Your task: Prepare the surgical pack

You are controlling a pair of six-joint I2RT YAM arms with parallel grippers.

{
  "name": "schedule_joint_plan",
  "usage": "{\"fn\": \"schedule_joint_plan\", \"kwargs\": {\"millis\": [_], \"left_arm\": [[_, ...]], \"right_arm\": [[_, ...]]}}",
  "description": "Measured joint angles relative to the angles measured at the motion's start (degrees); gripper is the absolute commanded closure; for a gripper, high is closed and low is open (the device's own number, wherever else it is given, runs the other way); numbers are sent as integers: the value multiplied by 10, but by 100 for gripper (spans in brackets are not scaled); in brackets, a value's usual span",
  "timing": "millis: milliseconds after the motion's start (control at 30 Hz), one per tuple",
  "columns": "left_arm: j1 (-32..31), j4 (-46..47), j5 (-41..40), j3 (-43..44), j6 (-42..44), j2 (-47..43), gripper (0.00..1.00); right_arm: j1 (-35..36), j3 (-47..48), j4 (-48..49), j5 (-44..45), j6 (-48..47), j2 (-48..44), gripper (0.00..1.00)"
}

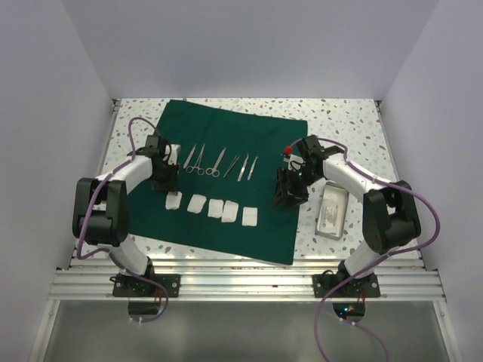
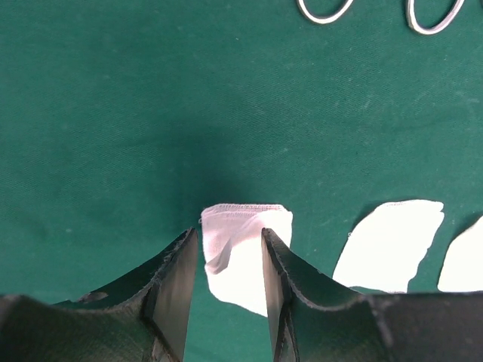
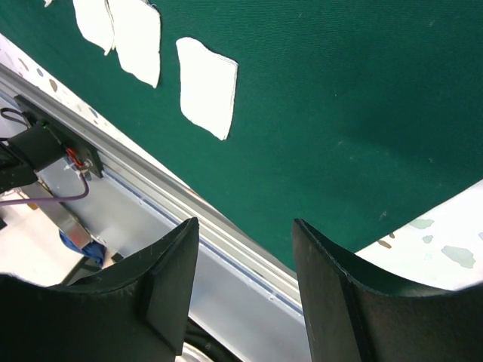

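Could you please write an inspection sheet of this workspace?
Surface: speckled table, partly covered by a green drape.
Job's things: scissors and tweezers in a row on the drape; gauze squares in a row nearer the arms; metal tray on table, right.
Clutter: nothing seen.
Tools: left tool open over the leftmost gauze square; right tool open, empty, above the drape's right edge.
Cables: purple cables loop off both arms.
Surroundings: white walls; metal rail at near edge.

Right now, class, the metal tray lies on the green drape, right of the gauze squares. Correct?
No. The metal tray lies on the speckled table, off the green drape, right of the gauze squares; the top external view shows it.
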Motion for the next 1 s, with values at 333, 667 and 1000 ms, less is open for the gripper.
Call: {"fn": "schedule_joint_plan", "kwargs": {"millis": [333,667,1000], "left_arm": [[-1,18,6,-9,0,15,57],[-2,39,-1,-26,-1,3,74],[-2,52,26,-43,-9,-11,98]], "right_arm": [[0,0,0,0,0,0,43],[0,0,0,0,0,0,43],[0,0,-1,0,0,0,43]]}}
